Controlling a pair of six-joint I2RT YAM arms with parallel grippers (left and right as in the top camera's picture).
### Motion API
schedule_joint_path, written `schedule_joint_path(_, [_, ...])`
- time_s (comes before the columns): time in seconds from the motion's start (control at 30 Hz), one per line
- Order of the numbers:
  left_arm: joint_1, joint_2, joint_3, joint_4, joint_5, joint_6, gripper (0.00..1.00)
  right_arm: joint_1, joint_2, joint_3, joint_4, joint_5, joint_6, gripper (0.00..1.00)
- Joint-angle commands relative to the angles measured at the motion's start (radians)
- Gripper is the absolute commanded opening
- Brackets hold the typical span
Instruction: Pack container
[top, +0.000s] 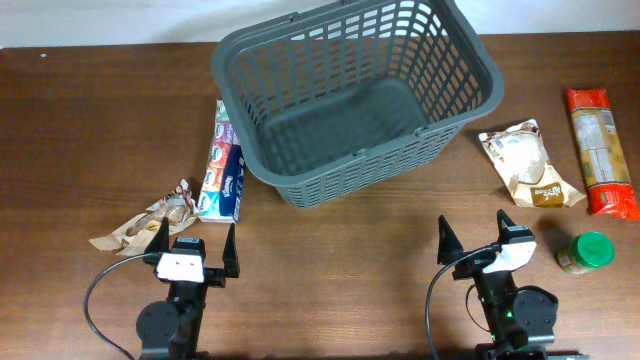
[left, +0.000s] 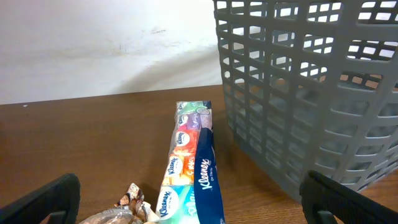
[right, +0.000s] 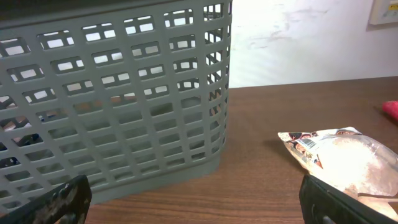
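Both left gripper (top: 198, 226) and right gripper (top: 472, 217): fingers spread, empty, at table (top: 330, 295) front edge. Dark grey lattice plastic basket (top: 335, 180): far edge.

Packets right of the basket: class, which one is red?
The long packet at the table's far right. The other packet, lying between it and the basket, is white and brown.

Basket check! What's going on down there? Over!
Left claw open, empty. Right claw open, empty. Basket empty, nothing packed. Tissue pack beside it, not blocking.
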Motion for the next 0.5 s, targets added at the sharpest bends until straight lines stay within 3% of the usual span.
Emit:
schedule_joint_path(0.0, [0.007,-0.009,-0.005,-0.003,-0.010,0.005,0.99,0.010,-0.011,-0.005,-0.009,0.016,-0.003,0.99])
schedule_joint_path(0.47, [0.007,-0.009,-0.005,-0.003,-0.010,0.005,0.99,0.010,-0.011,-0.005,-0.009,0.016,-0.003,0.99])
